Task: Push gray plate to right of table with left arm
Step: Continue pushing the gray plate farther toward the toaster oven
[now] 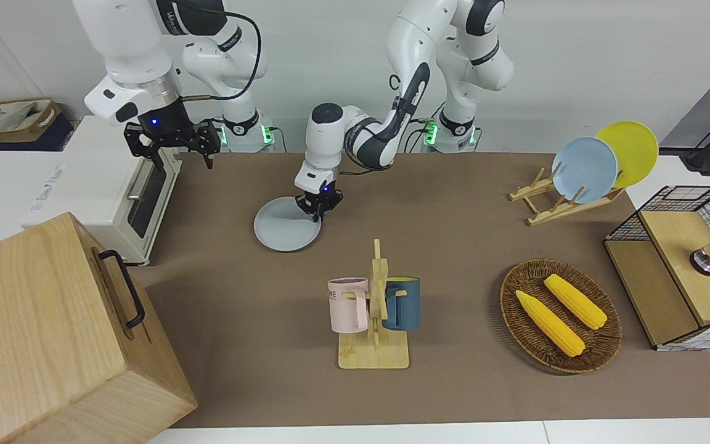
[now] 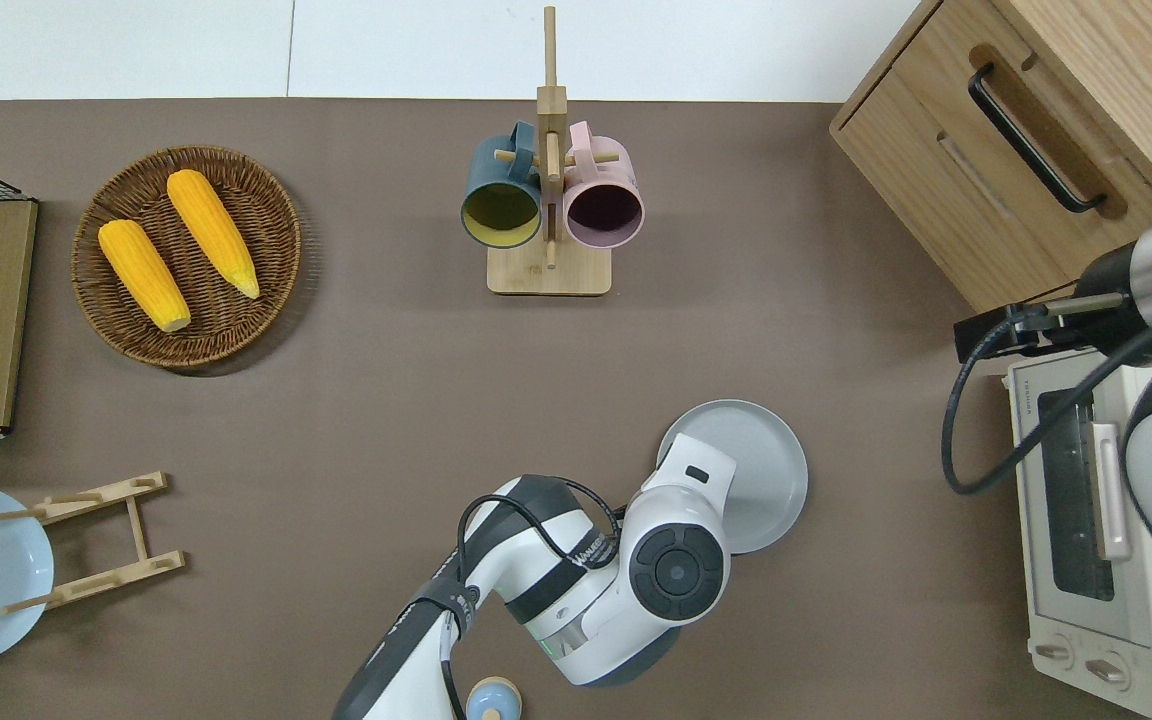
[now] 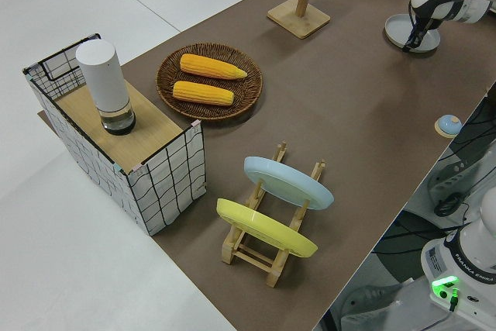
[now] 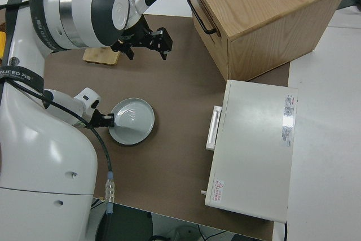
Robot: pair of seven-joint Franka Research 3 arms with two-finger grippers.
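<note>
The gray plate (image 1: 284, 233) (image 2: 761, 465) (image 3: 407, 32) (image 4: 134, 121) lies flat on the brown table (image 1: 453, 246), a little toward the right arm's end from the middle and nearer to the robots than the mug rack. My left gripper (image 1: 317, 214) (image 4: 108, 119) is down at the plate's rim on the side toward the left arm's end, fingers just starting to open. In the overhead view the left arm's wrist (image 2: 681, 560) covers the gripper and part of the plate. The right arm is parked, its gripper (image 1: 182, 161) (image 4: 148, 55) open.
A white toaster oven (image 1: 114, 191) and a wooden cabinet (image 1: 53, 333) stand at the right arm's end. A mug rack (image 1: 375, 314) stands mid-table. A wicker basket (image 1: 559, 357) with two corn cobs, a plate rack (image 1: 567, 206) and a wire crate (image 1: 681, 277) stand toward the left arm's end.
</note>
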